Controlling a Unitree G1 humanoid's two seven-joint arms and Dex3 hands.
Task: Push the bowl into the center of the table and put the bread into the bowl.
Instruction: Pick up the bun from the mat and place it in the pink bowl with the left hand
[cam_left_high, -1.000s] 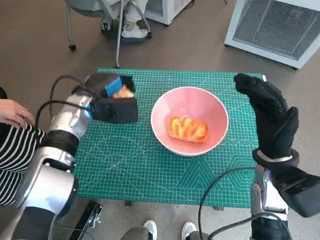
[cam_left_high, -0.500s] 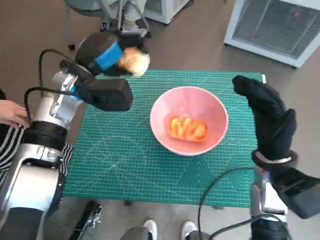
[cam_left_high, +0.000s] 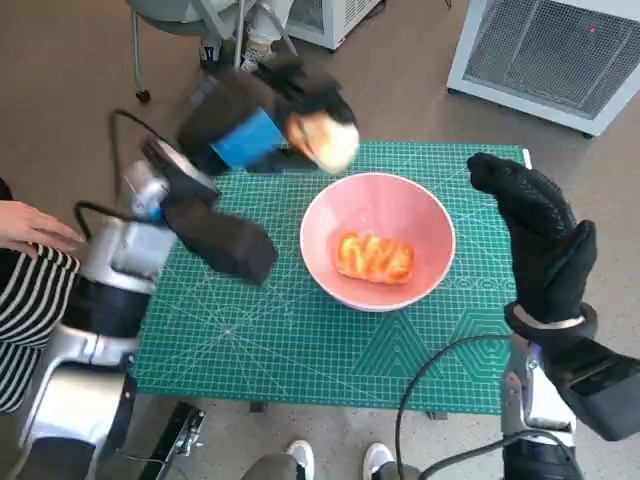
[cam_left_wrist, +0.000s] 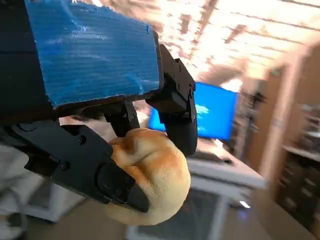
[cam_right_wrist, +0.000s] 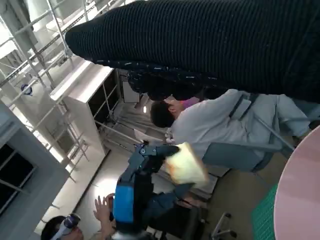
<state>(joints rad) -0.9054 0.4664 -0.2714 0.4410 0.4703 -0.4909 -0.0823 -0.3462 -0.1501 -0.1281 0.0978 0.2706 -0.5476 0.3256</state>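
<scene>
The pink bowl (cam_left_high: 379, 241) stands near the middle of the green mat (cam_left_high: 280, 330), with one orange glazed bread (cam_left_high: 375, 257) lying in it. My left hand (cam_left_high: 262, 122) is raised above the mat's far edge, just left of the bowl's rim, and grips a pale round bread roll (cam_left_high: 325, 139). The left wrist view shows the bread roll (cam_left_wrist: 150, 180) clamped between the black fingers (cam_left_wrist: 85, 167). My right hand (cam_left_high: 535, 230) is held up with fingers apart beside the bowl's right side, holding nothing. The right wrist view also shows the left hand (cam_right_wrist: 135, 185) carrying the roll (cam_right_wrist: 185, 164).
A person's hand (cam_left_high: 30, 226) and striped sleeve (cam_left_high: 25, 310) lie at the table's left edge. A chair and feet (cam_left_high: 262, 52) stand beyond the far edge, a white unit (cam_left_high: 555, 55) at the back right. Shoes (cam_left_high: 335, 460) show below the near edge. A person (cam_right_wrist: 210, 122) sits in the right wrist view.
My left hand has carried the roll from above the mat's far left up and right toward the bowl's rim. The right hand and the bowl have stayed put.
</scene>
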